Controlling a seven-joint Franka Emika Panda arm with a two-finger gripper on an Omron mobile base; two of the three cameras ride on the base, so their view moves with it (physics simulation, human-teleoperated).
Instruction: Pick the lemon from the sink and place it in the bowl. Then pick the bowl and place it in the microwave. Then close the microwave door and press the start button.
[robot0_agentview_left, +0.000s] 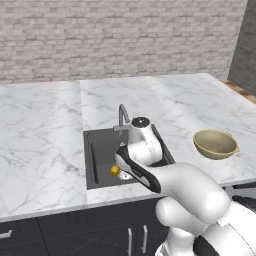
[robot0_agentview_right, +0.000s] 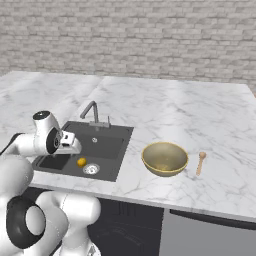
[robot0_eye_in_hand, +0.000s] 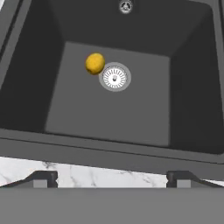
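Resting on the floor of the sink (robot0_eye_in_hand: 109, 105), the lemon (robot0_eye_in_hand: 95, 64) lies just beside the round silver drain (robot0_eye_in_hand: 114, 78), close to touching its ring; the right base view places the same lemon (robot0_agentview_right: 81, 162) next to the drain (robot0_agentview_right: 91, 169) at the near end of the basin (robot0_agentview_right: 107, 145). The left base view shows the lemon (robot0_agentview_left: 115, 170) in full, to the left of the robot's arm.

The hand (robot0_eye_in_hand: 111, 179) hangs above the near rim of the sink, looking down into it. Its two dark fingertips (robot0_eye_in_hand: 41, 179) stand wide apart, with nothing between them. Lemon and hand are well apart.

The grey angular faucet (robot0_agentview_right: 93, 113) stands at the far edge of the sink, its spout reaching over the basin.

The bowl (robot0_agentview_right: 164, 158) sits upright on the marble tabletop (robot0_agentview_right: 200, 115) to the right of the sink, apart from it, and appears empty. It is olive-tan and shallow. A small wooden spoon (robot0_agentview_right: 200, 162) lies on the tabletop just to the right of the bowl, not touching it.

A pale brick wall (robot0_agentview_left: 120, 35) runs behind the tabletop. Dark cabinet fronts (robot0_agentview_left: 75, 232) with slim handles sit below the tabletop edge.

No brand, label or legible writing is visible on any item.
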